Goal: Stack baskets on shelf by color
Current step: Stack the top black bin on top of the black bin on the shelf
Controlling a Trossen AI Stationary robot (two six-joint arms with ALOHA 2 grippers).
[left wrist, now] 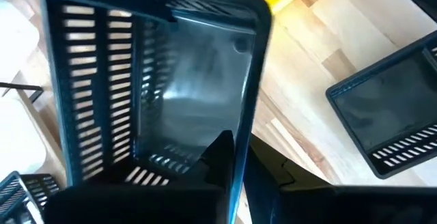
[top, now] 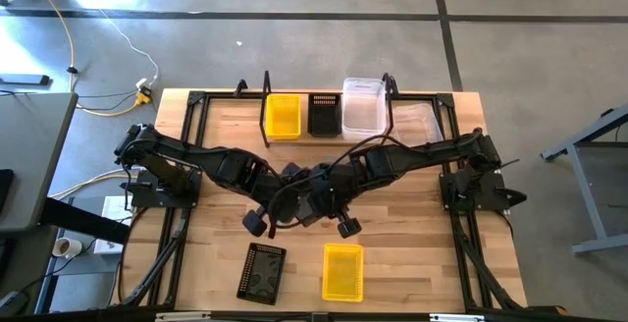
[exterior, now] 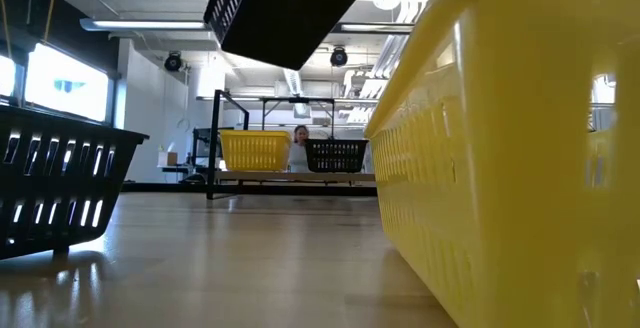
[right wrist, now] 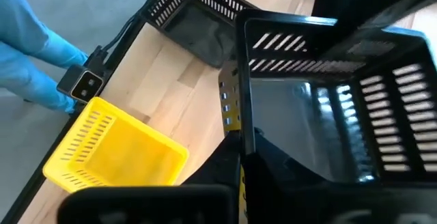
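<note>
Both pincers on one black basket point(left wrist: 157, 80), lifted mid-worktop.
I see left pincer point(left wrist: 229, 159) and right pincer point(right wrist: 239, 149) each clenched on its rim; shelf point(top: 329, 137) at 12 o'clock holds yellow, black, clear baskets.

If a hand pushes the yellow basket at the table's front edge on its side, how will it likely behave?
The yellow basket is probably light, since its walls look thin and slotted. It sits low and wide, so a push would likely slide it over the smooth wooden table rather than tip it. A pinch on one wall may flex it.
</note>
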